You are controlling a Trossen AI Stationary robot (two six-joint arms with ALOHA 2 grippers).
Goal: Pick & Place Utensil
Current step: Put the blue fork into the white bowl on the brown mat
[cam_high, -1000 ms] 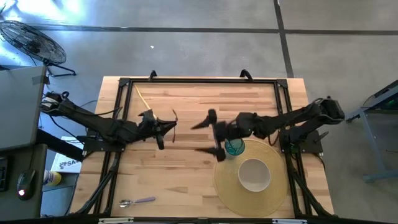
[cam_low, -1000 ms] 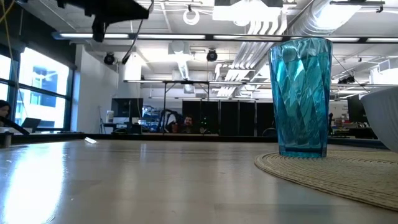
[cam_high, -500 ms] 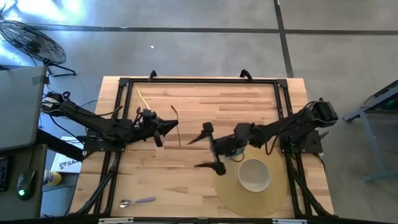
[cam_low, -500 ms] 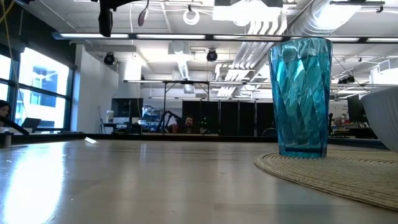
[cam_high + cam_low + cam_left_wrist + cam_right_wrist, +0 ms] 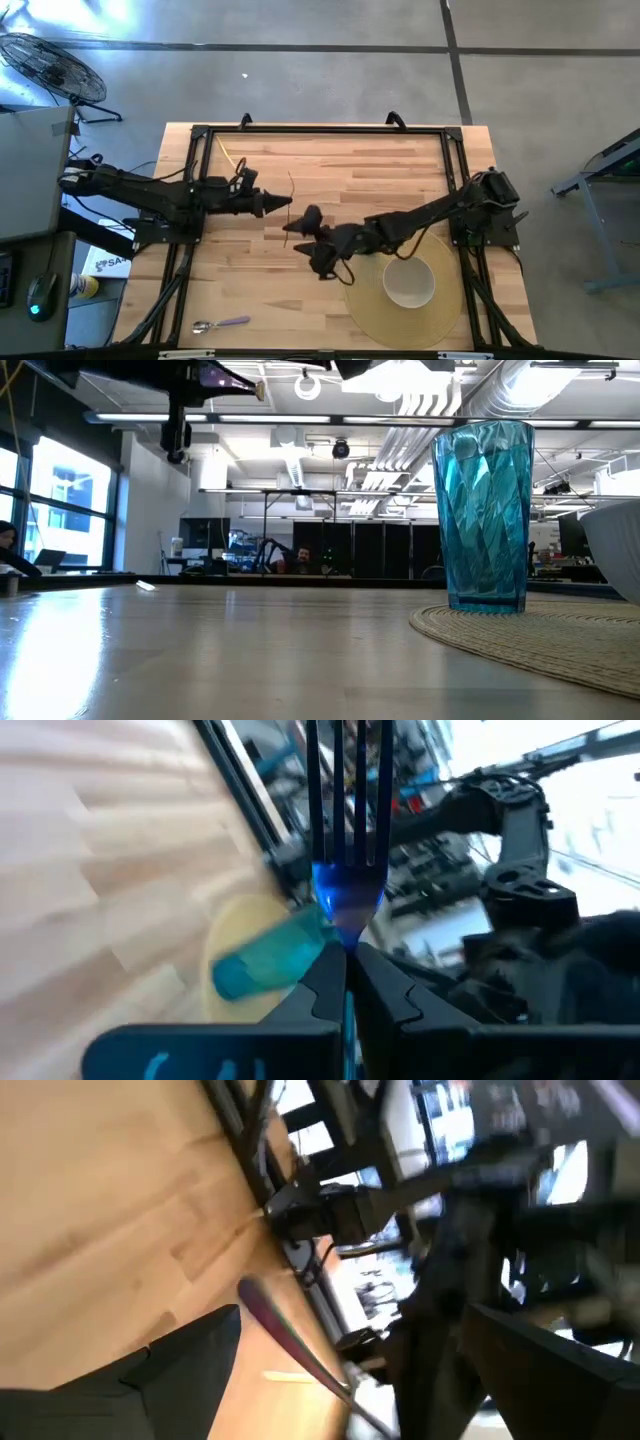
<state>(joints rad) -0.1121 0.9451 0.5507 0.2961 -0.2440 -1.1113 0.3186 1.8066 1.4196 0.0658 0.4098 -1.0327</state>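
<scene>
We see the left gripper (image 5: 268,204) in the left middle of the high view, above the table (image 5: 400,160), pinching a fork (image 5: 345,820) by its handle, tines pointing toward the top of the view. The right gripper (image 5: 310,240) hangs at the frame's center, fingers spread, just left of the round mat (image 5: 440,315). On that mat stand a white bowl (image 5: 408,283) and a blue cup (image 5: 484,515); both look empty, though the cup's inside is hard to judge. A spoon (image 5: 222,324) lies at lower left.
</scene>
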